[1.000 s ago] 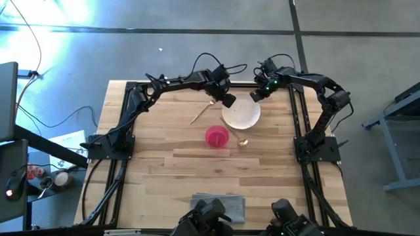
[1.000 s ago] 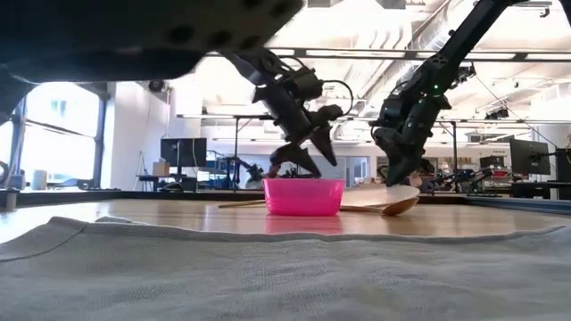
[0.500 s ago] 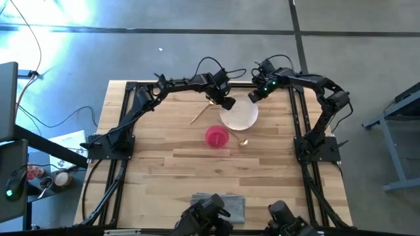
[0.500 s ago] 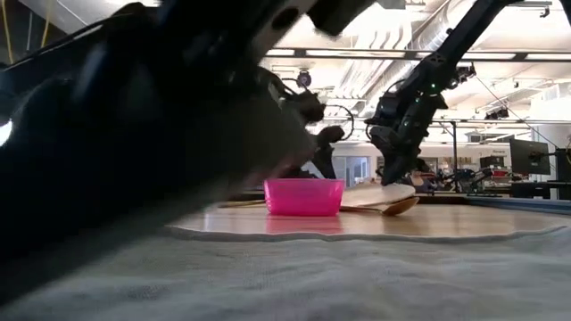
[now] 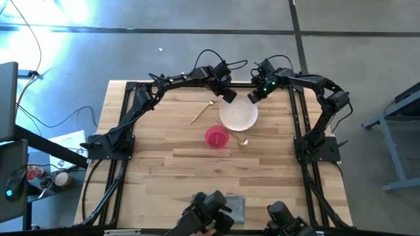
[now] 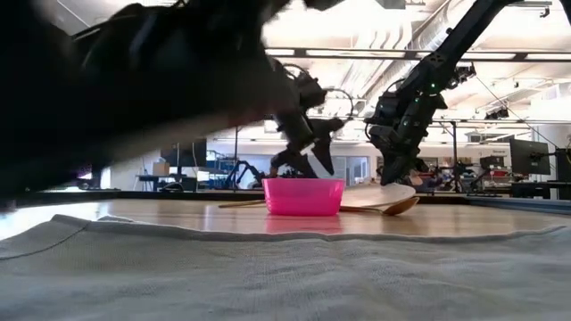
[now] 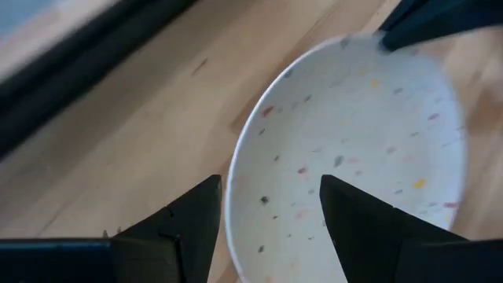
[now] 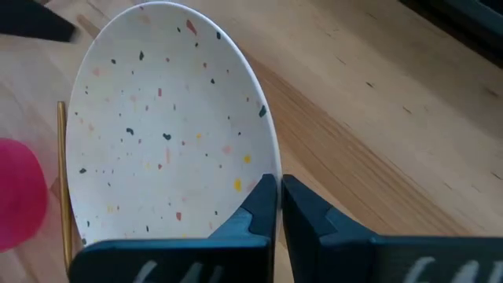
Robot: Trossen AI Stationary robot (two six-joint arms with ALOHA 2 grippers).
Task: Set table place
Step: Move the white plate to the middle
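1. Plate (image 5: 239, 116): round, off-white, speckled; it sits toward the far side of the table (image 5: 177, 170), right of centre as seen from above; in the low view its far edge appears lifted, the near edge resting low beside the spoon (image 6: 393, 208).
2. Right gripper (image 5: 252, 98): at the plate's far right rim; its wrist view shows the two fingers (image 8: 253, 212) pinched nearly together over the rim, the plate's edge running between them; it has hold of the plate.
3. Left gripper (image 5: 229, 96): at the plate's far left rim, across from the right one; its wrist view shows the fingers (image 7: 192, 216) spread wide, one on either side of the plate's edge; nothing is clamped; whether a finger touches the rim cannot be told.
4. Pink bowl (image 5: 217, 136): upright on the table, just in front of the plate's near left edge; whether the two touch cannot be told from above.
5. Gold spoon: lies on the wood just right of the bowl, below the plate's near edge; its bowl end points toward the viewer's right in the low view.
6. Gold fork (image 5: 201, 113): lies at an angle on the bare wood left of the plate, apart from it and from the bowl.
7. Grey cloth (image 5: 233, 204): folded, at the near edge of the table, well apart from the setting; it fills the foreground of the low view.
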